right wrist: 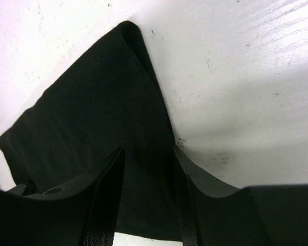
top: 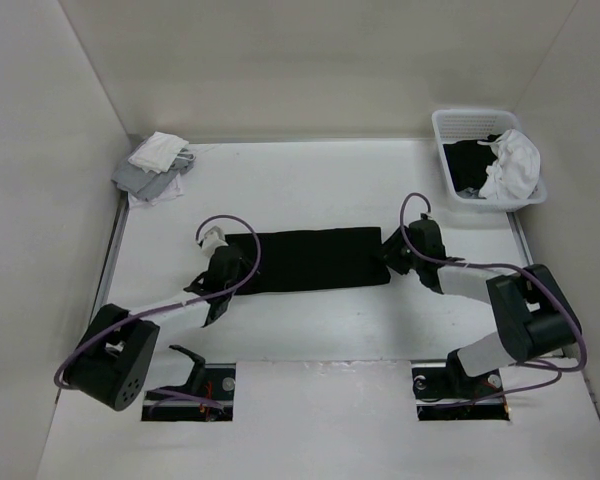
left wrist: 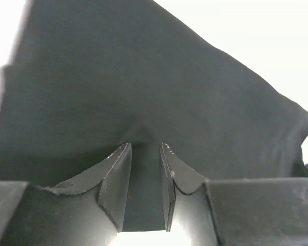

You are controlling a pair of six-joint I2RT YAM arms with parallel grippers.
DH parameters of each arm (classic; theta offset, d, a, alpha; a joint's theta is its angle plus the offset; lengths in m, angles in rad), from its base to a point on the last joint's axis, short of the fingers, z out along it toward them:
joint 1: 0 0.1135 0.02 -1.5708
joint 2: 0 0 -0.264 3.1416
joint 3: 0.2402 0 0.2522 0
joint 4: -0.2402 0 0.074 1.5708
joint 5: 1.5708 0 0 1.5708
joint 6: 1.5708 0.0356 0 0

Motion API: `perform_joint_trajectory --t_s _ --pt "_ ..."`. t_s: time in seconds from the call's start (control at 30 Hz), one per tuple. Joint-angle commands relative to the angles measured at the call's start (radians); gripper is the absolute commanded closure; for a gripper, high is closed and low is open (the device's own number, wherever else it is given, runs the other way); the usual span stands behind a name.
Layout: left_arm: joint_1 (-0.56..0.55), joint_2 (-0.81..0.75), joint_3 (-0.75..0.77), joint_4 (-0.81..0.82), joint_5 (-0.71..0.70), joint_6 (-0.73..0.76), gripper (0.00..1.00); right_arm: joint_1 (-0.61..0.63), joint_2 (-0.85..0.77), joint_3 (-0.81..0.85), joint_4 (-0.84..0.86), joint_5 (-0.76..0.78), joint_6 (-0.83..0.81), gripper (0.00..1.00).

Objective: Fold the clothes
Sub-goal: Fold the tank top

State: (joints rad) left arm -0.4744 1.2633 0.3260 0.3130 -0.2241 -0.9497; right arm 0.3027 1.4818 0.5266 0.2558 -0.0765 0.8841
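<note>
Now | clothes (top: 315,258) | plain black, flat rectangular strip, mostly smooth

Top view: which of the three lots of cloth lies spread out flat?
The black garment mid-table. The white and grey cloths in the far-left corner are heaped, and the laundry in the basket is bundled.

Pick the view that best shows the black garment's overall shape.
Top external: the whole black garment shows as a long flat rectangle. Left wrist shows only a close patch of it; right wrist, a longer stretch.
</note>
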Motion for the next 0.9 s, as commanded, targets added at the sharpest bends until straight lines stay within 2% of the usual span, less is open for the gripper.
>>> perform_joint_trajectory --t_s 0.0,0.17,0.27,0.37,0.47,0.6,0.73,0.87 --pt "0.070 -0.077 -0.041 0.060 0.006 0.057 0.74 0.014 0.029 0.000 0.025 -0.019 0.038 0.54" --pt "0.148 -0.116 -0.048 0.040 0.015 0.094 0.73 0.016 0.133 -0.013 0.138 -0.104 0.104 0.61" --pt "0.182 -0.130 -0.056 0.049 0.020 0.089 0.73 0.016 0.173 -0.036 0.238 -0.120 0.145 0.73" --pt "0.173 -0.133 -0.045 0.054 0.051 0.092 0.73 0.016 0.124 -0.062 0.276 -0.066 0.167 0.86" --pt "0.138 -0.136 -0.035 0.055 0.054 0.086 0.73 0.023 0.014 -0.085 0.260 -0.010 0.150 0.94" --pt "0.076 -0.146 -0.019 0.057 0.042 0.077 0.74 0.023 -0.187 -0.112 0.091 0.066 0.076 0.99" --pt "0.023 -0.157 -0.010 0.055 0.028 0.068 0.74 0.043 -0.456 -0.128 -0.165 0.167 -0.008 0.99" --pt "-0.011 -0.169 -0.001 0.055 0.028 0.054 0.74 0.100 -0.647 -0.056 -0.419 0.263 -0.053 0.99"
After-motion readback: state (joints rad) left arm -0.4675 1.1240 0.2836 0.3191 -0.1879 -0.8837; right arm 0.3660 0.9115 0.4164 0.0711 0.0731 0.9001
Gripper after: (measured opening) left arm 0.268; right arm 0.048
